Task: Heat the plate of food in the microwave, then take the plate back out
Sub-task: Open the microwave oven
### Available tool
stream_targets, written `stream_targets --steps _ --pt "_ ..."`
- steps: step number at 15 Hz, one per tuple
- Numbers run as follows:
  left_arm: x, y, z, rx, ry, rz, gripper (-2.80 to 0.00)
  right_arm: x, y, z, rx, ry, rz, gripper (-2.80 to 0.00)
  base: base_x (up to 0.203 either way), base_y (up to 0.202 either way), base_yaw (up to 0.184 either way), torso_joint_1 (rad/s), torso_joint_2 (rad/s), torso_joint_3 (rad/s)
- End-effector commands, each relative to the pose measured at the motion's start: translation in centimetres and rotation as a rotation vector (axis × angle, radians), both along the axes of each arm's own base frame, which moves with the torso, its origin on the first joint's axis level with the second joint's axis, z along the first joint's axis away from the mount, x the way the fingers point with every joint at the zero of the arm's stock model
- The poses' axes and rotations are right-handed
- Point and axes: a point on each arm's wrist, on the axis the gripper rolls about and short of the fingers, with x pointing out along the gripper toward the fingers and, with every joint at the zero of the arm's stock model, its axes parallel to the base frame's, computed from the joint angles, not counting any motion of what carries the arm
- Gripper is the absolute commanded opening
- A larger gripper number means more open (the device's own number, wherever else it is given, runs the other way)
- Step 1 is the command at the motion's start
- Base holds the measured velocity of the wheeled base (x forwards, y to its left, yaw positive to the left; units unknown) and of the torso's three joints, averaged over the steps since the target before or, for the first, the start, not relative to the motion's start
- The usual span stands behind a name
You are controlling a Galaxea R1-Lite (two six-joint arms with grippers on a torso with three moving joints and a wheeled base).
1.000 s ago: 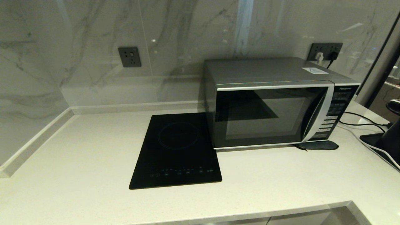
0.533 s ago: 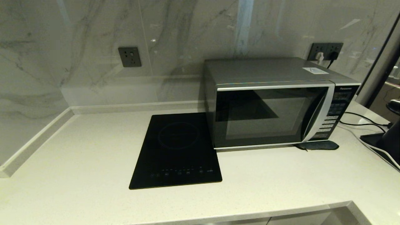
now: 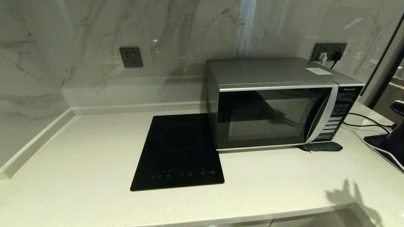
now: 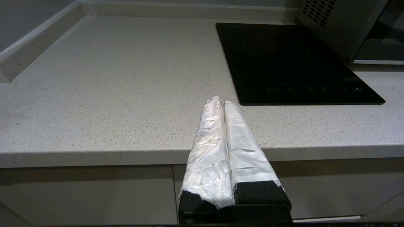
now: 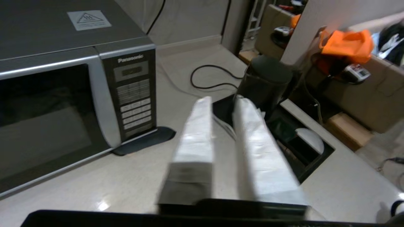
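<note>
The silver microwave (image 3: 274,104) stands at the back right of the counter with its dark glass door shut. The plate of food is out of view. My right gripper (image 5: 222,99) hovers over the counter in front of the microwave's (image 5: 63,94) button panel, fingers slightly apart, open, with nothing between them. In the head view it shows only as a shadow (image 3: 350,192). My left gripper (image 4: 220,100) is parked at the counter's front edge, left of the cooktop, shut and empty.
A flat black induction cooktop (image 3: 180,151) lies left of the microwave. At the right end of the counter are a black kettle (image 5: 266,78) on a black tray and loose cables (image 3: 366,121). A dark pad (image 3: 322,146) sticks out under the microwave's corner.
A finger-shaped shadow has appeared on the counter's front right corner, and a new dark reflection shows in the microwave door. Nothing on the counter has moved.
</note>
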Motion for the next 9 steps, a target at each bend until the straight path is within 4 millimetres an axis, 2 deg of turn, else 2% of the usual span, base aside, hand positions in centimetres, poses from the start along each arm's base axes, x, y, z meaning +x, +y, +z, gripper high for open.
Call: stream_targets --steps 1,6,9 --pt "0.0 0.0 0.0 -0.001 0.001 0.001 -2.80 4.6 0.3 -1.4 -0.016 0.099 -0.005 0.00 0.000 0.000 0.000 0.000 0.00 0.000" --pt "0.0 0.0 0.0 -0.001 0.001 0.001 -2.80 10.1 3.2 -4.8 0.026 0.214 -0.008 0.00 0.000 0.000 0.000 0.000 0.00 0.000" --pt "0.0 0.0 0.0 -0.001 0.001 0.001 -2.80 12.9 6.5 -7.2 0.030 0.241 -0.082 0.00 0.000 0.000 0.000 0.000 0.00 0.000"
